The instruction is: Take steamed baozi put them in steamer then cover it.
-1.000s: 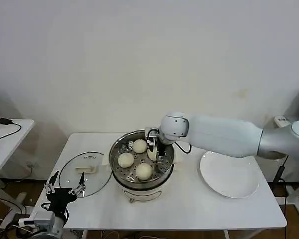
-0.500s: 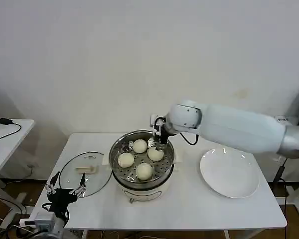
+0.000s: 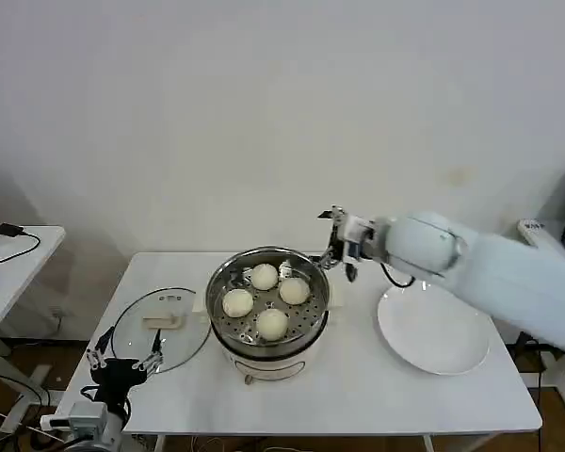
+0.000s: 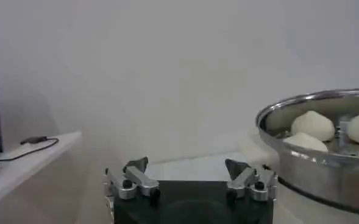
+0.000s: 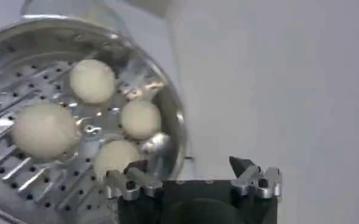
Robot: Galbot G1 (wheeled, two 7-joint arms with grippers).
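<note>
White table (image 3: 358, 386), four baozi (image 3: 272, 323) in steamer (image 3: 228, 325), right claw (image 3: 337, 237) empty above rim

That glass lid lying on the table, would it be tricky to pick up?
Probably somewhat. The cover lies flat on the table, so its thin rim offers little purchase; the cream bar handle looks the likelier grip. Being glass, it is likely slick, fairly heavy and breakable.
</note>
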